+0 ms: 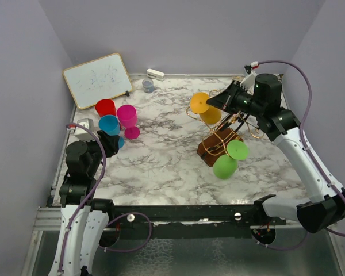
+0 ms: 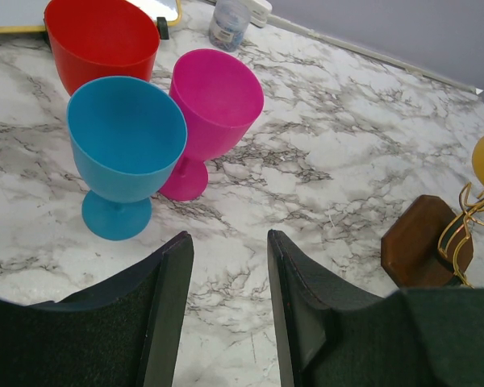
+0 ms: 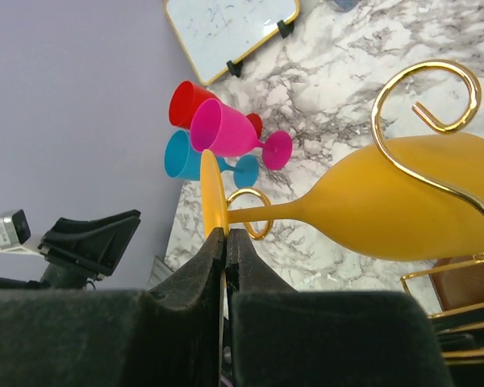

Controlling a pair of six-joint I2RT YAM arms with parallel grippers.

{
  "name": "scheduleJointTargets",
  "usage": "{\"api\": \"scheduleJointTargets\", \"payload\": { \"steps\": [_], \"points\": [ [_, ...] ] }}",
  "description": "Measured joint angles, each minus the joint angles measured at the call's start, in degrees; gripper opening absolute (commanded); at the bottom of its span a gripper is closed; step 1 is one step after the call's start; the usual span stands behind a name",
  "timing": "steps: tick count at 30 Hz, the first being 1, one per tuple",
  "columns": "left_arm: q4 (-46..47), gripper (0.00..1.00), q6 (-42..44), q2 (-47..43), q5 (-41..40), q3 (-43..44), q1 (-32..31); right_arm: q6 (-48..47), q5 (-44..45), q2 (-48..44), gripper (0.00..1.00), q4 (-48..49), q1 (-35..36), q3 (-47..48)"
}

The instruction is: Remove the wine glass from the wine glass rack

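Right gripper (image 3: 225, 235) is clamped on the foot rim of the orange wine glass (image 3: 387, 201), whose stem lies in a curl of the wine glass rack (image 1: 218, 140), so lift-off remains outstanding; left gripper (image 2: 228, 238) stands apart, empty.

Both arms share one build: white shells on the long links, chunky black housings at the joints. A mauve-grey cable (image 1: 282, 62) loops along the right arm (image 1: 302, 155), and another runs along the left arm (image 1: 80, 172). The left gripper (image 2: 228, 239) and right gripper (image 3: 225, 235) have matte black fingers (image 2: 171, 306) — their inner faces look dark and felt-like.
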Motion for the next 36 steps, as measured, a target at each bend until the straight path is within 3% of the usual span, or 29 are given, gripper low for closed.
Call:
{"api": "scheduleJointTargets", "payload": {
  "steps": [5,12,17,23,27,32,36],
  "points": [
    [0.0,0.45,0.0,0.13,0.0,-0.04,0.0,1.16,-1.4,2.4,0.01,6.36,0.0,-0.02],
    [0.0,0.45,-0.07,0.5,0.0,-0.11,0.0,1.51,-12.37,11.5,0.01,22.95,0.09,0.81],
    [0.0,0.45,-0.15,1.11,0.02,-0.17,0.0,-11.89,-14.58,14.64,0.01,23.5,6.58,5.97],
    [0.0,0.5,-0.24,1.68,-0.15,-0.17,0.0,-36.68,-2.4,5.75,0.01,20.94,29.09,4.02],
    [-1.75,0.56,-1.16,3.23,-1.77,1.4,0.0,-47.98,6.27,-4.26,0.01,18.86,36.28,-2.54],
    [-3.56,0.58,-4.98,6.69,-1.51,9.6,0.0,-60.98,21.29,-10.62,0.01,16.61,46.8,-10.29],
    [-4.85,0.6,-7.78,11.1,5.03,19.1,0.0,-73.59,36.96,-9.94,0.01,17.35,60.33,-20.59]
  ]
}}
